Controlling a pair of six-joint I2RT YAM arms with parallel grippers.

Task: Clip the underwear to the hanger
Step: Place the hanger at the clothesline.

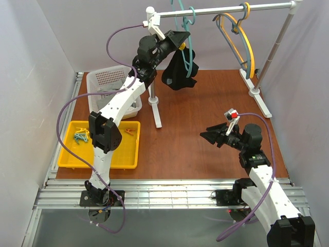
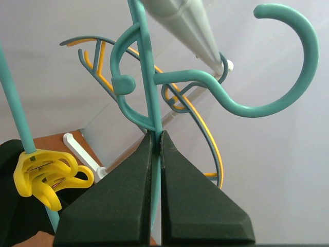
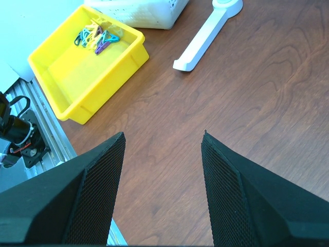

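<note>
High at the rack's rail, my left gripper is shut on the thin stem of the teal hanger; both jaws press flat on it in the left wrist view. The hanger's hook curls beside the rail; whether it rests on the rail I cannot tell. The black underwear hangs below, held to a hanger arm by a yellow clip. My right gripper hovers open over the bare wooden table, with nothing between its fingers.
A yellow hanger and a grey-blue one hang on the rail's right part. The rack's left post and foot stand mid-table. A white basket and a yellow tray with several clips sit left.
</note>
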